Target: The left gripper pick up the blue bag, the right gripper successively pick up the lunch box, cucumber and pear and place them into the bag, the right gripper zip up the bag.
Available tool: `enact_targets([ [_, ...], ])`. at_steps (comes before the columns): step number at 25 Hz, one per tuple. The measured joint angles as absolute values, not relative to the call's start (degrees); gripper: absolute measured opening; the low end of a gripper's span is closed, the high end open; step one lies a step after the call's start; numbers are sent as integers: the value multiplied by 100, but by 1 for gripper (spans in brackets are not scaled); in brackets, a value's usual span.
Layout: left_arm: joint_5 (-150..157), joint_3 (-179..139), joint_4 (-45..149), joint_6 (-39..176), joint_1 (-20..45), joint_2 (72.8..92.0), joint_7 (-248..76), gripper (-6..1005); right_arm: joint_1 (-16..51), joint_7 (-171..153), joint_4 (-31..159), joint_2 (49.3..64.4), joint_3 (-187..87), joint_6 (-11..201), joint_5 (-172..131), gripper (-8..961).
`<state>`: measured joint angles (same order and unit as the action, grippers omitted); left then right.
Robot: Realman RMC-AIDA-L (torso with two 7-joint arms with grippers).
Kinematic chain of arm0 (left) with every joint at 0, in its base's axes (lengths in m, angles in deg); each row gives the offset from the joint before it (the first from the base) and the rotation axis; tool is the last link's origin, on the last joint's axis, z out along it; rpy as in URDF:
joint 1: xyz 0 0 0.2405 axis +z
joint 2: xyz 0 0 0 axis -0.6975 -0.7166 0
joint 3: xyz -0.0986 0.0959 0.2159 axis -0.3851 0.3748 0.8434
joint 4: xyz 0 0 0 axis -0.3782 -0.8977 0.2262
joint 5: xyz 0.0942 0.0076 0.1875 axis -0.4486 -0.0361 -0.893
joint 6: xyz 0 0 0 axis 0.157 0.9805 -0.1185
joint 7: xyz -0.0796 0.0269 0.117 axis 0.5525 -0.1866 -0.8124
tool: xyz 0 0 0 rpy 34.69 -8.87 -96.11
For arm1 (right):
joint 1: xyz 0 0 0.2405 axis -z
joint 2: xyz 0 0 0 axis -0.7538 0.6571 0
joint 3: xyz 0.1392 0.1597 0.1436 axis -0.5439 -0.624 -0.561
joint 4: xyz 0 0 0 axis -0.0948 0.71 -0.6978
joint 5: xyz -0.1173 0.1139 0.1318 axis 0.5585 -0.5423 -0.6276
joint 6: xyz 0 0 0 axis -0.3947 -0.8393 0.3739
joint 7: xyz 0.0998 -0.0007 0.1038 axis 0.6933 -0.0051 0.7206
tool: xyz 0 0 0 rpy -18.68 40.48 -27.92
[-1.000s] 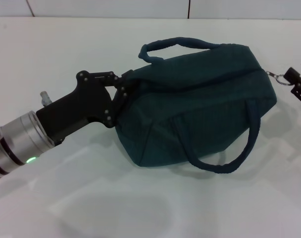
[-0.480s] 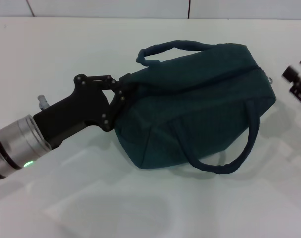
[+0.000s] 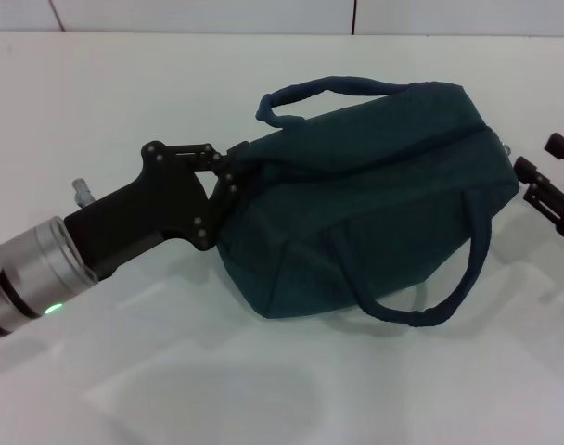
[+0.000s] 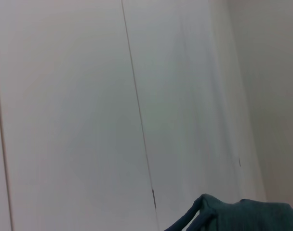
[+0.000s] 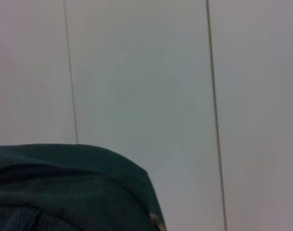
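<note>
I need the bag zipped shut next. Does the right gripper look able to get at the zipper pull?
Probably yes. The right gripper, fingers open, sits just beside the blue bag at the end where the zipper pull shows, with nothing between them.

The big blue bag (image 3: 365, 199) fills the middle of the frame. The left gripper (image 3: 228, 176) blocks its left end and the right gripper (image 3: 542, 185) sits close by its right end. The white worktop (image 3: 124, 93) has room at the top and bottom.

The left gripper (image 3: 228, 176) is a black claw with small screws, on a silver cylindrical wrist with a green light and a small silver stub.
</note>
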<state>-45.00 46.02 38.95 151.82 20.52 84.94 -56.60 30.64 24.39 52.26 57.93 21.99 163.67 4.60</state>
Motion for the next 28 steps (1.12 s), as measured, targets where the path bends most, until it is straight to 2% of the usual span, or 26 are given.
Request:
enact_targets([
  [15,-4557,4580,3829,15179,2016,8539,-5659,47,2711,2479,4770,5875,2217,15736,950,437],
  [28,-4536,4567,3827,15157,1979,8553,-5659,45,2523,2471,4659,5921,2283,15478,1073,334],
])
